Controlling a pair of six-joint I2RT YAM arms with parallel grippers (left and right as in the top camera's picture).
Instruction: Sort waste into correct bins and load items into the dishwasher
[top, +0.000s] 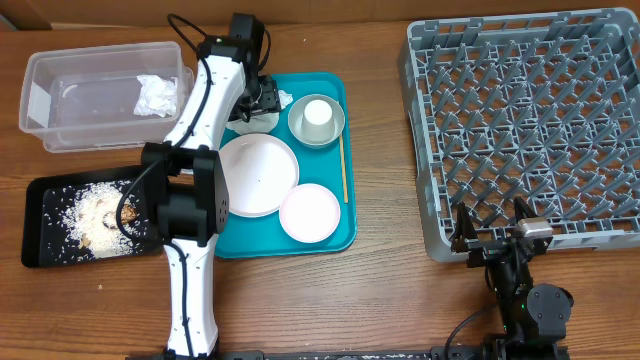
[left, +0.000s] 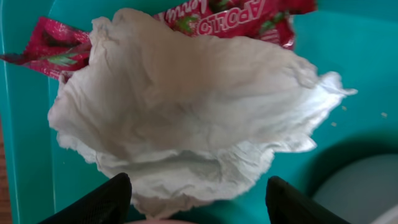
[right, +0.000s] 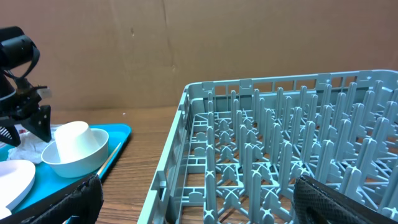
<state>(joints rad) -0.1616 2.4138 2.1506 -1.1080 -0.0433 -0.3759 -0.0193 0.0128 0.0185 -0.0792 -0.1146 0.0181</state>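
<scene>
White napkin (left: 180, 106) between spread left fingers (left: 93, 202)

Brown wood tabletop (top: 370, 300) carries 4 units, all flat on the surface. L side: clear tub (top: 35, 95) at rear, black tray (top: 33, 215) just in front of it, teal tray (top: 335, 235) at ctr, near both. R side: grey dish rack (top: 420, 150), apart from teal tray.

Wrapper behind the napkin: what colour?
The wrapper is red with white letters, best in left wrist view.

Overhead top-down; left wrist near napkin (left: 186, 112); right wrist low, seemingly level; rack (right: 280, 155) shared.
</scene>
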